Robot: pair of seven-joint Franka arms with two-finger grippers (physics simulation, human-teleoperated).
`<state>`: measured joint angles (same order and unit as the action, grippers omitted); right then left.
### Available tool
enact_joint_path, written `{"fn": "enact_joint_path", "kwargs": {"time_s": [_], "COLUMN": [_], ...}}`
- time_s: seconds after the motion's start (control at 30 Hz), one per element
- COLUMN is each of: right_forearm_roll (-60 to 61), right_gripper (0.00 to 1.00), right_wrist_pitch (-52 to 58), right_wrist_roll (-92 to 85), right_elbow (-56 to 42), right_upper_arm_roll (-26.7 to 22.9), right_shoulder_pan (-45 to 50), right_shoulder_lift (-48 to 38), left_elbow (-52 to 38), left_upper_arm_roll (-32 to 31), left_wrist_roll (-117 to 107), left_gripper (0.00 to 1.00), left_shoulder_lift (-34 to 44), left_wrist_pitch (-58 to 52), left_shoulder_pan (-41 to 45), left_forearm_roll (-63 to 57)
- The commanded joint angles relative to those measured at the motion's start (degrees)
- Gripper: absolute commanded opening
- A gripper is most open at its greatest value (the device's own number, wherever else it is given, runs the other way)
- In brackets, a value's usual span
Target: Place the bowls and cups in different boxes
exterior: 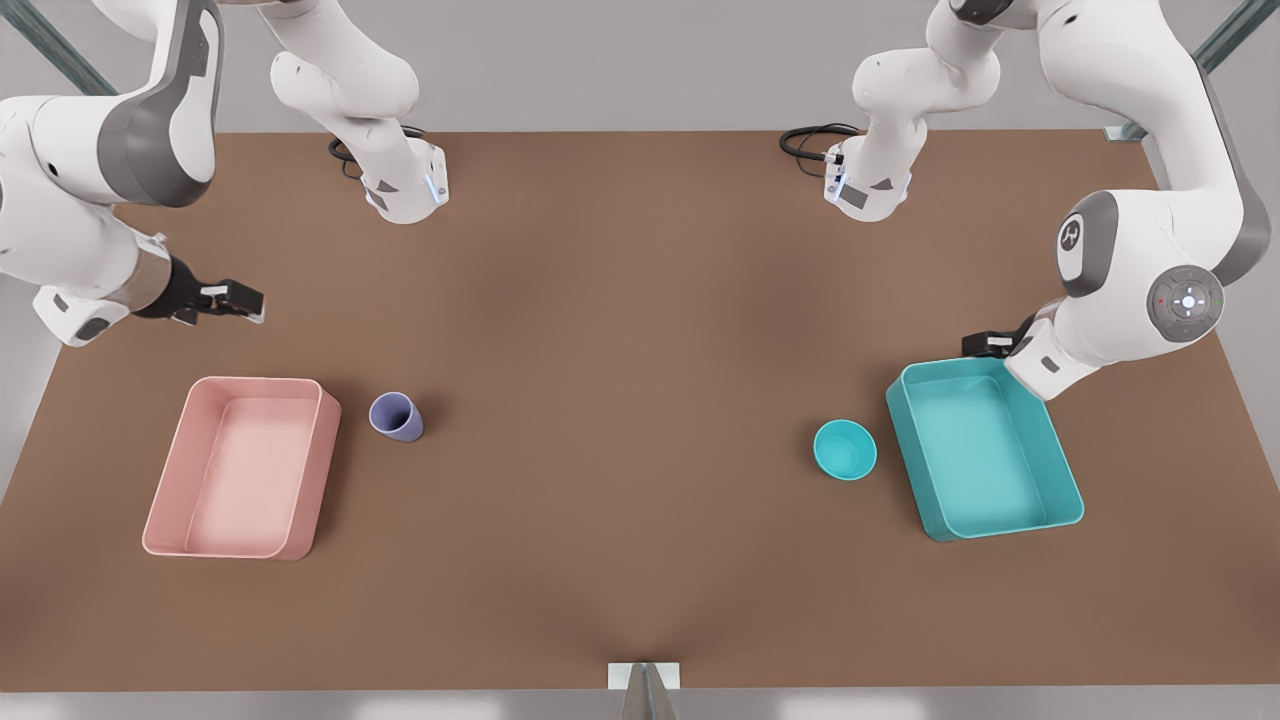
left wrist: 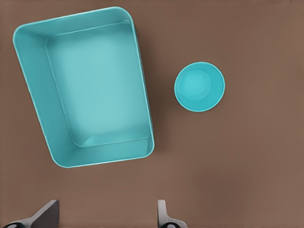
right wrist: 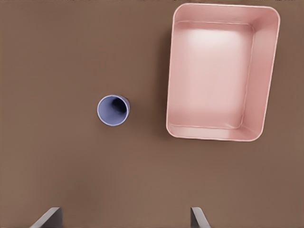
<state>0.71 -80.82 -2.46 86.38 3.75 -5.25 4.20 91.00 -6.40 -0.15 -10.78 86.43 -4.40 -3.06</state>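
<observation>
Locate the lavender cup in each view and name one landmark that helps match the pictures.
Front view: the lavender cup stands upright on the table, just off the pink box, on that box's side toward the front view's right.
Right wrist view: the same cup, apart from the box.
Left wrist view: not in it.
Shared landmark: the pink box.

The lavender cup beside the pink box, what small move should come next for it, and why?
Probably bring the right gripper, open, down over the lavender cup. The cup stands upright on the table beside the empty pink box, ungrasped. The left gripper, also open, waits above the teal box and teal bowl.
</observation>
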Motion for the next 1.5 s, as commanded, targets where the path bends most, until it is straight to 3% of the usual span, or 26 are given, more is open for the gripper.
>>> {"fn": "enact_joint_path", "kwargs": {"time_s": [0.0, 0.1, 0.17, 0.23, 0.33, 0.63, 0.93, 0.97, 1.1, 1.2, 1.3, 1.47], "right_forearm_roll": [0.08, 1.48, 1.84, 1.23, -0.36, -0.01, 0.43, 0.43, 0.43, 0.43, 0.43, 0.43], "right_gripper": [1.00, 1.00, 1.00, 1.00, 1.00, 1.00, 1.00, 1.00, 1.00, 1.00, 1.00, 1.00], "right_wrist_pitch": [-1.10, -1.45, -4.08, -9.36, -19.37, -41.44, -40.83, -40.83, -41.18, -41.18, -41.26, -41.35], "right_wrist_roll": [-0.88, -1.22, -0.70, 1.23, 5.28, 7.39, 7.30, 7.30, 7.30, 7.30, 7.30, 7.30], "right_elbow": [0.02, -0.59, -2.26, -1.91, -0.77, 16.10, 23.49, 23.84, 24.89, 25.25, 25.25, 25.86], "right_upper_arm_roll": [0.03, 0.47, 0.47, 0.39, 0.39, 0.47, 0.47, 0.47, 0.47, 0.47, 0.47, 0.47], "right_shoulder_pan": [0.07, 0.94, 6.74, 10.52, 12.81, 12.81, 13.16, 13.16, 12.81, 12.81, 12.81, 12.72], "right_shoulder_lift": [0.02, 3.18, 10.21, 15.05, 21.02, 17.43, 16.28, 16.37, 17.16, 17.95, 18.39, 19.80], "left_elbow": [0.05, 1.01, 0.67, -1.09, -0.83, 2.86, 4.36, 4.27, 4.18, 4.01, 3.74, -1.18], "left_upper_arm_roll": [-0.02, -0.02, 0.16, 0.16, 0.07, 0.07, 0.16, 0.16, 0.33, 0.42, 0.51, 2.79], "left_wrist_roll": [-1.25, -5.01, -15.83, -22.52, -22.70, -25.34, -25.42, -25.34, -25.34, -25.42, -27.00, -26.92], "left_gripper": [1.00, 1.00, 1.00, 1.00, 1.00, 1.00, 1.00, 0.98, 0.38, 0.22, 0.21, 0.21], "left_shoulder_lift": [0.06, -3.18, -11.44, -19.27, -21.91, -25.17, -29.91, -30.00, -30.18, -30.09, -28.77, -17.00], "left_wrist_pitch": [0.14, 4.17, 13.05, 18.69, 27.56, 35.39, 36.80, 36.80, 36.80, 36.53, 34.78, 12.90], "left_shoulder_pan": [0.00, 8.42, 16.87, 18.46, 18.46, 21.89, 21.36, 21.10, 20.92, 20.92, 21.01, 18.91], "left_forearm_roll": [-0.11, -5.46, -10.38, -15.14, -14.52, -14.79, -16.98, -17.07, -16.98, -16.98, -16.81, -16.46]}}
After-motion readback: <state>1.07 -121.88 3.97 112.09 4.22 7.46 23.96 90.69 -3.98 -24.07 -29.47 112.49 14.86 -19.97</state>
